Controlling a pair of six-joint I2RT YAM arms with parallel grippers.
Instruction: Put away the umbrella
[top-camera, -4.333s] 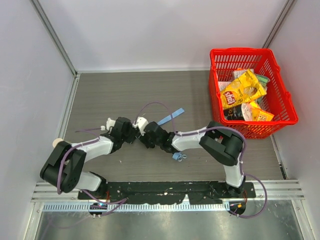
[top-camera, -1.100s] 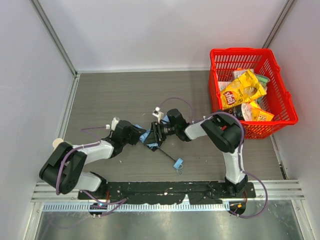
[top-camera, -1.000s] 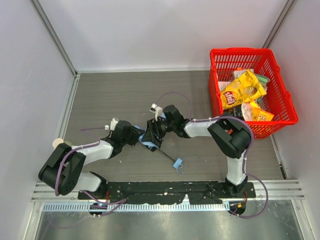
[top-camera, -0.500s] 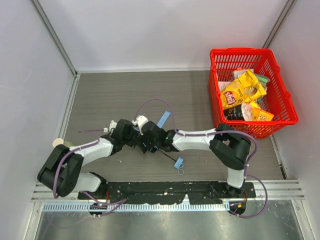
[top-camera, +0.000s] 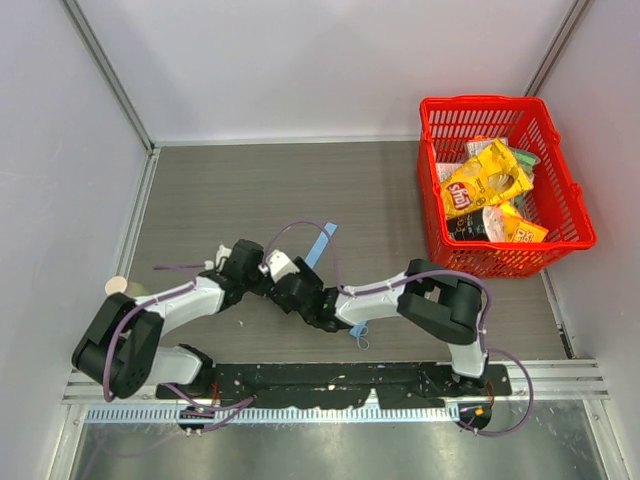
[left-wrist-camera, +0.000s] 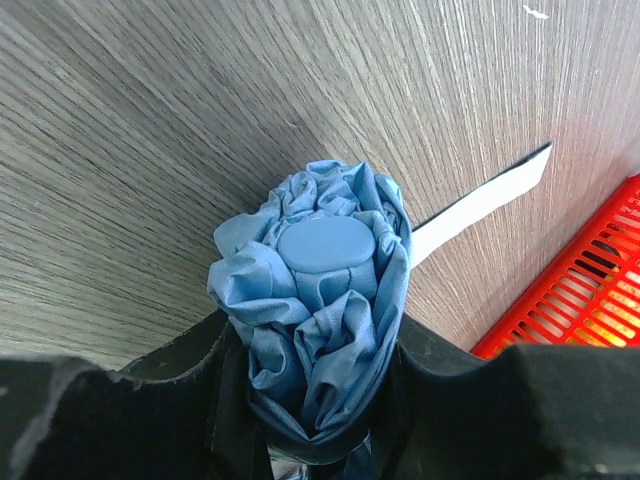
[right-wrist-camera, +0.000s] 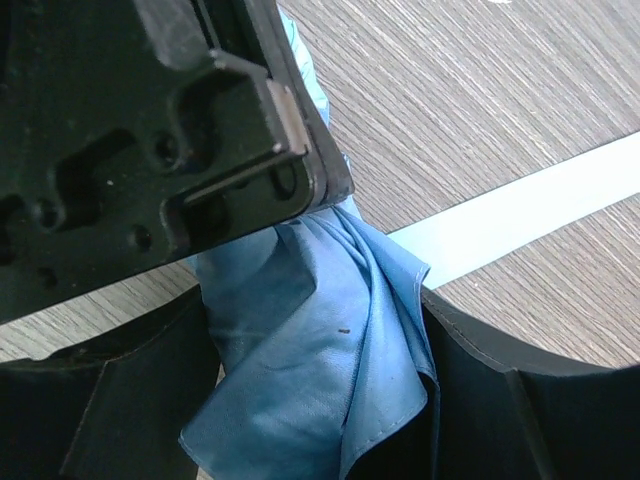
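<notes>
Centrally on grey wood-grain table (top-camera: 220, 190) between white walls (top-camera: 300, 60), umbrella (left-wrist-camera: 320, 300) in left fingers (left-wrist-camera: 150, 395); right fingers (right-wrist-camera: 490, 410) astride it, grip unclear.

yellow chip bag (top-camera: 484, 180) in red basket (top-camera: 530, 258): red logo reads "ült…", rotated. print on other packets too small to read.

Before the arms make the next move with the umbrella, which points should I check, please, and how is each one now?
1. Grip of left tool on the umbrella: ok, its fingers press it from both sides.
2. Grip of right tool on the fabric: cannot tell; the fabric lies between its fingers.
3. Wrapping of the strap round the canopy: not ok; it lies loose on the table.
4. The red basket untouched by either tool: ok.
</notes>
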